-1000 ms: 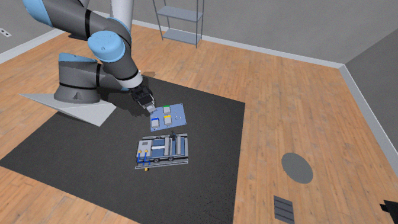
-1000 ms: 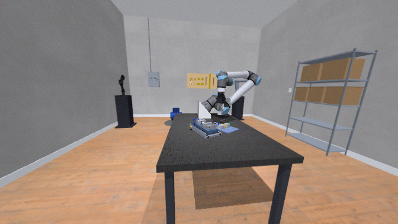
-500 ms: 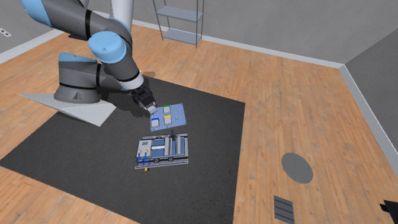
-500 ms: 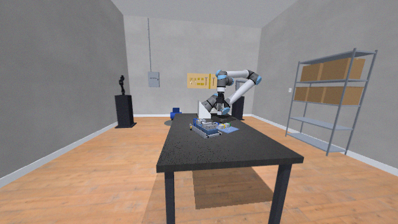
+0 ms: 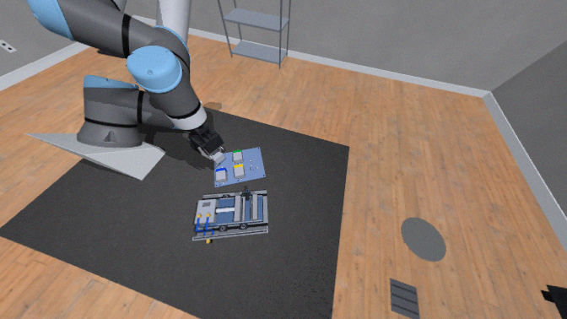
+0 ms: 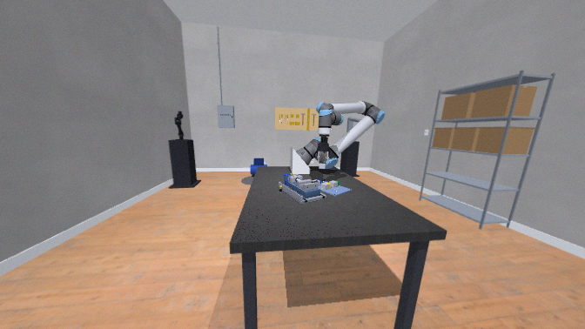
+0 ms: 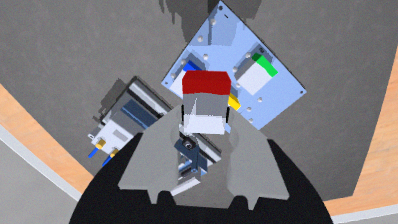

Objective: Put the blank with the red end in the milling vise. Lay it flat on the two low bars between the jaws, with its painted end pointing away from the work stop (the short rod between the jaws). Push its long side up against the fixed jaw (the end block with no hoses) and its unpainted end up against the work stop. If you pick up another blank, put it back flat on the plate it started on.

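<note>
My gripper [image 7: 205, 106] is shut on the grey blank with the red end [image 7: 205, 101] and holds it in the air above the table; its red end points away from the wrist. In the top view the gripper [image 5: 213, 153] holds the blank [image 5: 218, 158] over the upper left corner of the blue plate [image 5: 244, 164]. The milling vise [image 5: 231, 213] stands in front of the plate, with its hose-end block [image 5: 204, 212] at the left. The vise also shows in the wrist view [image 7: 132, 122], partly hidden by my fingers.
Three other blanks lie on the blue plate: a green-ended one [image 5: 238, 156], a blue-ended one [image 5: 221, 174] and a yellow-ended one [image 5: 239, 170]. The robot base [image 5: 110, 114] stands at the back left of the black table top. A metal shelf [image 6: 485, 148] stands by the right wall.
</note>
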Robot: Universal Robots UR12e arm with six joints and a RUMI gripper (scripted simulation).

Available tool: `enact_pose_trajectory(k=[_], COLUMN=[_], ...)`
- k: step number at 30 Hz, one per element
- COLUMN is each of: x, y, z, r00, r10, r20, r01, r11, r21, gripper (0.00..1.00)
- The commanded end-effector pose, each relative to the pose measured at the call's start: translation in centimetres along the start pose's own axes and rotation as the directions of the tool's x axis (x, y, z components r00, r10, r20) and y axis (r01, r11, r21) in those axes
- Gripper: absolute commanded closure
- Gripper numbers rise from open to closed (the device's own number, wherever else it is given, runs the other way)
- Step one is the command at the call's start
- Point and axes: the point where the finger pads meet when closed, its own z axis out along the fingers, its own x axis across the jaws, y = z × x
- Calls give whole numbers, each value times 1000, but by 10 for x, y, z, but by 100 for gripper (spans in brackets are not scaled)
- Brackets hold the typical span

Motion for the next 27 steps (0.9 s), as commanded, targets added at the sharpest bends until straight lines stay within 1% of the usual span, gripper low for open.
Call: enact_pose_trajectory(k=[1,9,17,19,27], x=[-2,-6,-9,-9,-13], y=[7,15,26,26,37], z=[-2,-3,-5,-5,-6], r00=[998,987,963,963,926], r10=[-67,-159,-268,-268,-378], r20=[-1,-1,-1,-1,0], r01=[67,159,268,268,378], r11=[998,987,963,963,926], r21=[0,-1,-1,-1,-1], gripper=[100,100,100,100,100])
